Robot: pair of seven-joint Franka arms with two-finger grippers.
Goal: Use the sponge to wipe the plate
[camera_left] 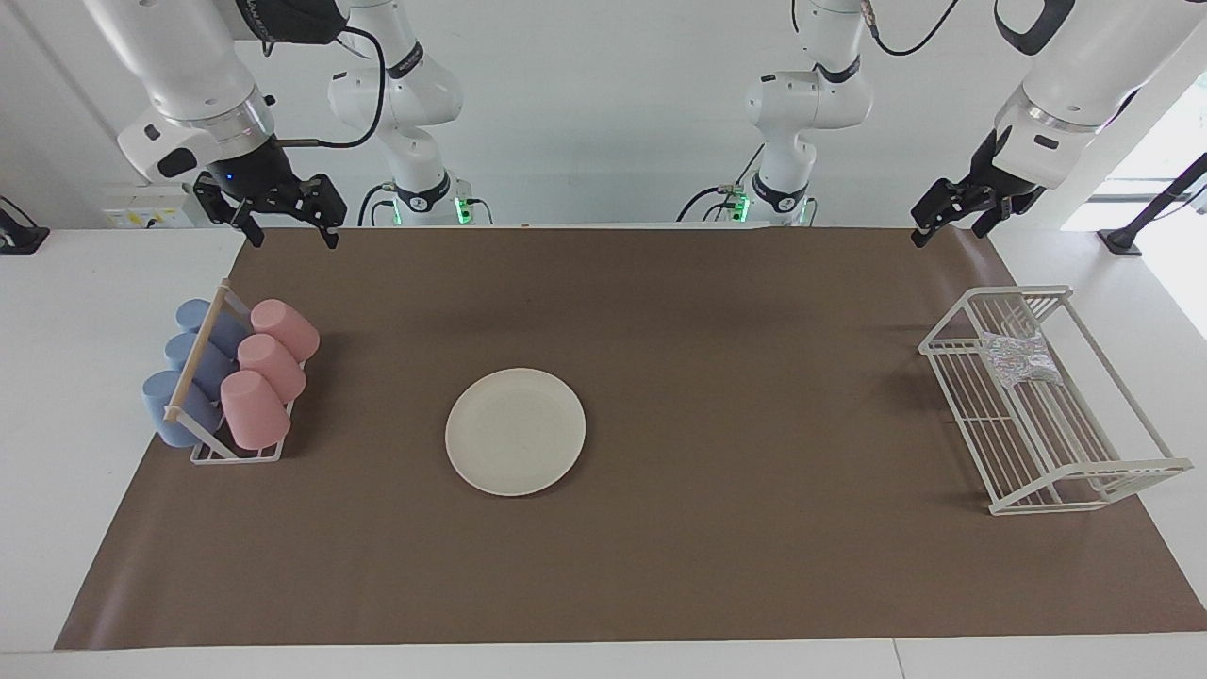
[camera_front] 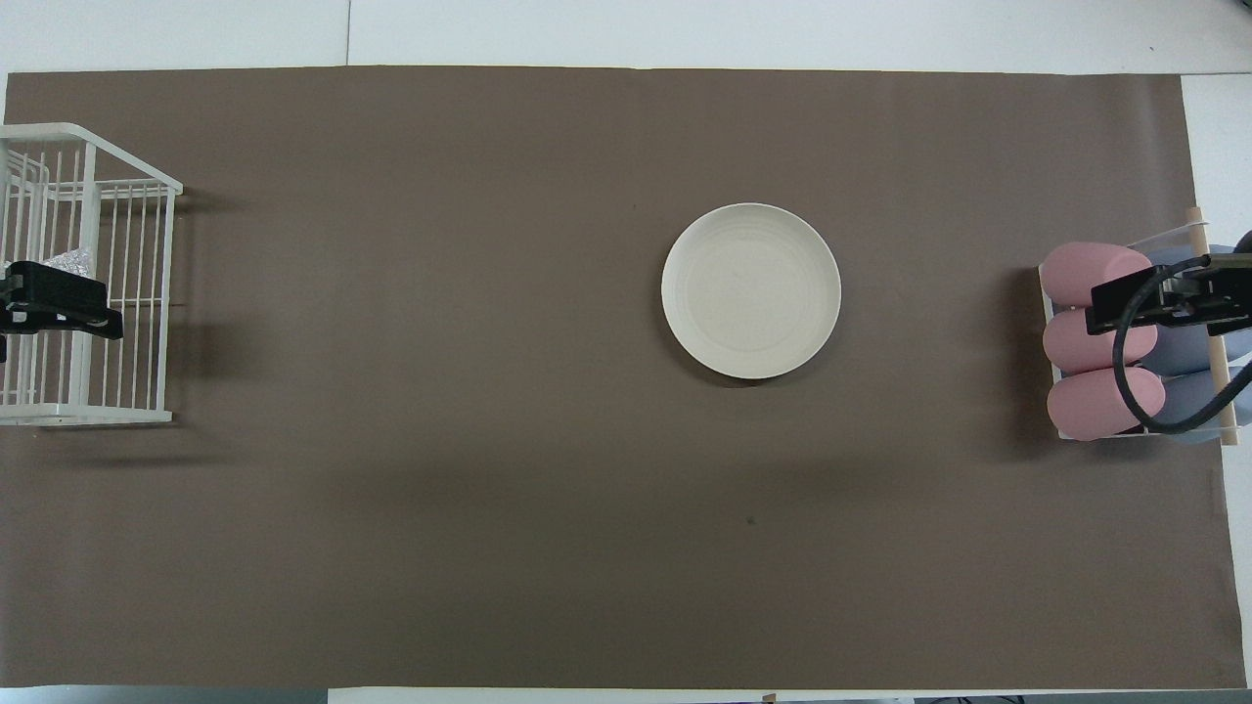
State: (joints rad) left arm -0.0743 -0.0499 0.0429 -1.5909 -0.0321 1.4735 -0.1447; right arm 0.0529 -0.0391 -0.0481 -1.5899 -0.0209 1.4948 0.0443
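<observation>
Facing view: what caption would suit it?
Both grippers raised, plate mid-table, sponge in the wire basket.

Layout relative to the plate [camera_left: 515, 431], which lies flat on the table mat [camera_left: 717, 556], near its middle. Toward the right arm's end from the plate: a cup rack [camera_left: 234, 451] holding six cups [camera_left: 255, 407] in two rows of three. Toward the left arm's end, well apart from the plate: a wire basket [camera_left: 1047, 462] with the sponge [camera_left: 1018, 358] in it
</observation>
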